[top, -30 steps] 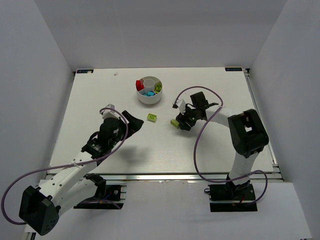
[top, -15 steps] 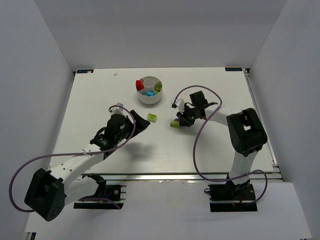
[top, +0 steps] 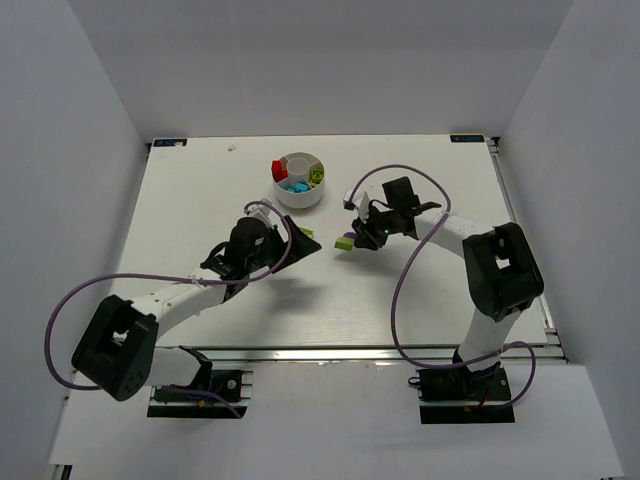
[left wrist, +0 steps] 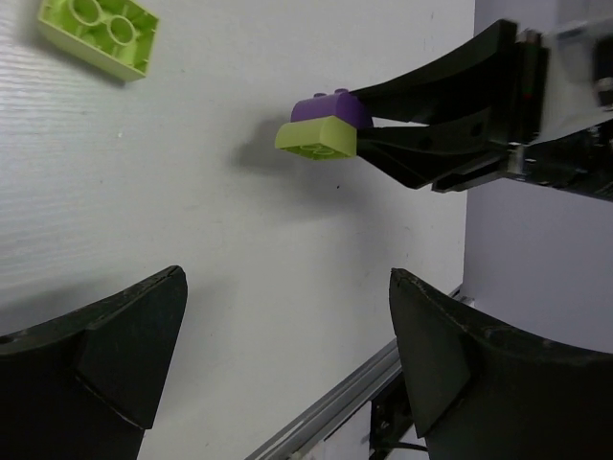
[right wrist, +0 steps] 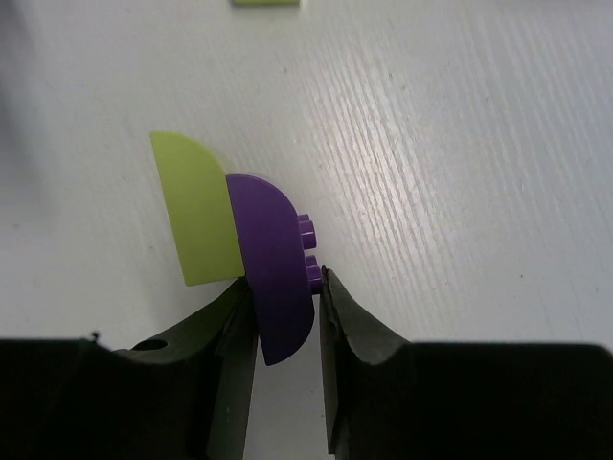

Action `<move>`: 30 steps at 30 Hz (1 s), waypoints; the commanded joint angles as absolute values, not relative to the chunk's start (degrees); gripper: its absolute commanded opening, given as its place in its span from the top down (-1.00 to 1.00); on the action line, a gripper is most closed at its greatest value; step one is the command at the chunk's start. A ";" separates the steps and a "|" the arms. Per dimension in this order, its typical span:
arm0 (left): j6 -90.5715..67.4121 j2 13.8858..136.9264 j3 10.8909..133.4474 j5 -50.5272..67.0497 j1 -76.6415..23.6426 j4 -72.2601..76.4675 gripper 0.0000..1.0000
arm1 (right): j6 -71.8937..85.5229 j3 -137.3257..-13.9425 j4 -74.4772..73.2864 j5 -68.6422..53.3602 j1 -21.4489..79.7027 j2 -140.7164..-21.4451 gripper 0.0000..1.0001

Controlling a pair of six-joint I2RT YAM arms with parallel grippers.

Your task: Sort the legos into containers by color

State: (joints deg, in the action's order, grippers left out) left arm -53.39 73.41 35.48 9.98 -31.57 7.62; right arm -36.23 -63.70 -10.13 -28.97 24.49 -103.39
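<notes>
A: What has the right claw [right wrist: 283, 316] got?
B: It is clamped on a purple brick [right wrist: 273, 259] with a lime piece [right wrist: 196, 211] stuck to it, just above the desk [top: 400, 300], right of centre.
A: And the left claw [left wrist: 287, 355]?
B: Its jaws are spread wide, well above the desk, with a loose lime brick [left wrist: 99, 35] just beyond.
A: The dish [top: 298, 201]?
B: Far centre, apart from both claws. Red bricks [top: 279, 168], cyan bricks [top: 295, 185] and lime bricks [top: 316, 177] sit in separate compartments.

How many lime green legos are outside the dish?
2: loose lego on the table; second lego joined to the purple brick in the right tool. More may be hidden.
</notes>
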 commanded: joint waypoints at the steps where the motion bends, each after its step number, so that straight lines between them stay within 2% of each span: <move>1: -52.03 76.62 38.40 16.43 -31.38 12.13 -0.89 | -32.26 -65.65 -8.97 -34.00 24.70 -99.49 1.00; 6: -53.00 79.80 39.37 18.72 -31.38 15.54 -0.78 | -29.53 -65.22 -7.91 -36.56 24.87 -96.78 1.00; 14: -56.25 82.88 39.81 22.67 -31.38 23.28 -0.71 | -29.79 -64.07 -7.82 -37.09 25.75 -94.66 1.00; 30: -59.15 85.25 39.64 22.50 -31.29 27.68 -0.69 | -30.41 -64.16 -8.61 -38.93 26.89 -91.94 1.00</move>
